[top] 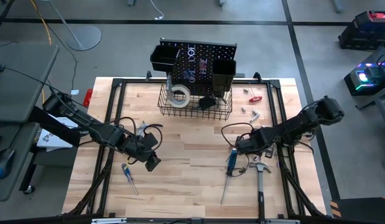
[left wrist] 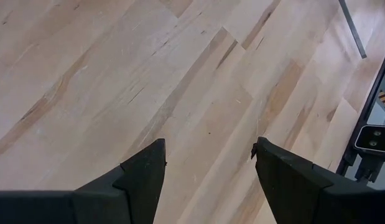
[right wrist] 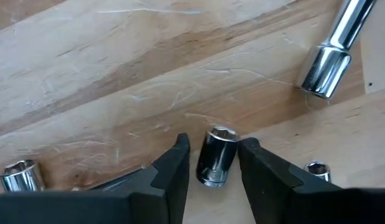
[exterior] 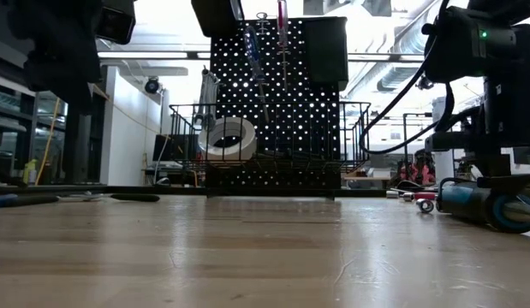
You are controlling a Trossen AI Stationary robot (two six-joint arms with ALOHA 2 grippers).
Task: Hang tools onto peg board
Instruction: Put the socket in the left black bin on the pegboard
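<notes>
Right gripper [right wrist: 211, 162] straddles a chrome socket [right wrist: 217, 155] on the tabletop [right wrist: 117, 68], probably for a peg board bin; left gripper [left wrist: 208, 168] hangs wide, empty.

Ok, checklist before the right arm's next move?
1. Right gripper closed on the socket: not yet, it sits between the fingers.
2. Socket lifted off the table: not yet.
3. Left gripper open, empty, over bare wood: ok.
4. Wire basket on the peg board has room beside the tape roll: ok.
5. All tools hung: not ok; blue screwdriver and hammer lie on the table.
</notes>
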